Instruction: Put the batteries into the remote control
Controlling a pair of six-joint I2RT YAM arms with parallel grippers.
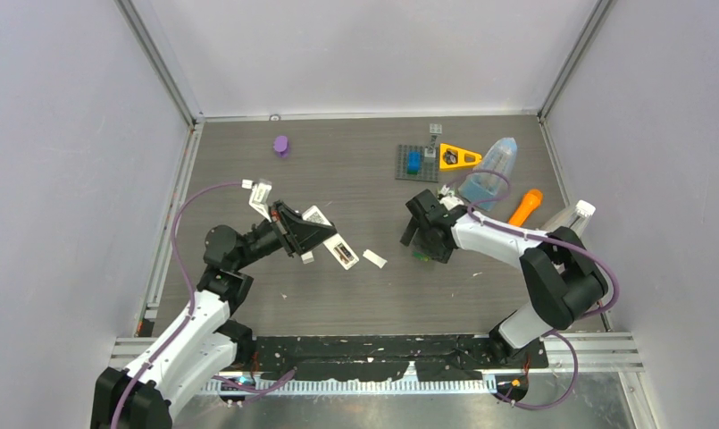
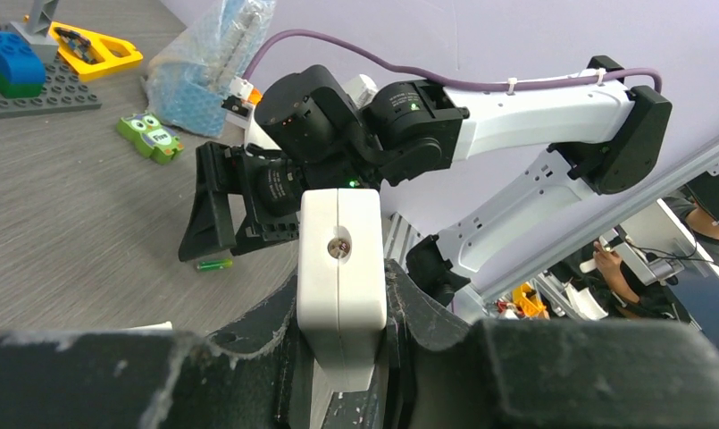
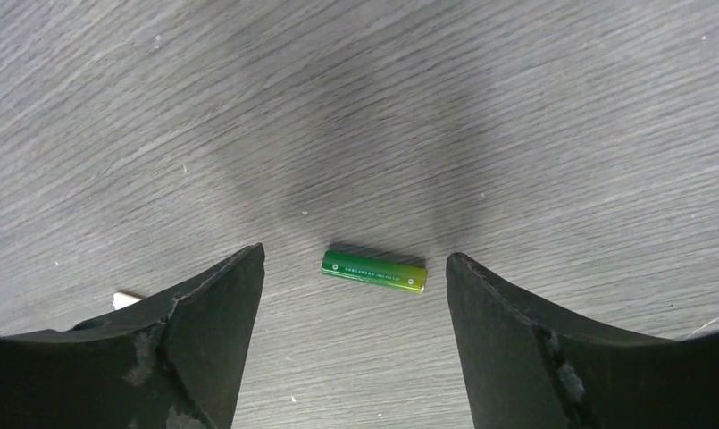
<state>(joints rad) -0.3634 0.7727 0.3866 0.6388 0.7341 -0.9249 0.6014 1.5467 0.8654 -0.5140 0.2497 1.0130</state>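
Note:
My left gripper (image 2: 342,357) is shut on the white remote control (image 2: 340,268), which stands up between its black fingers with its end face toward the camera. From above, the remote control (image 1: 341,252) shows a dark open compartment. One of the batteries (image 3: 373,272), a small green cylinder, lies flat on the table. My right gripper (image 3: 354,259) is open and hangs just over it, one finger on each side, not touching it. The left wrist view shows that battery (image 2: 213,264) beneath the right gripper (image 2: 235,243).
A small white cover piece (image 1: 374,258) lies right of the remote. At the back are a purple object (image 1: 281,144), a grey baseplate (image 1: 404,170) with a blue brick, a yellow triangle (image 1: 458,158), a bubble-wrap bag (image 1: 489,174), an orange carrot-shaped toy (image 1: 524,206) and a green owl (image 2: 150,137).

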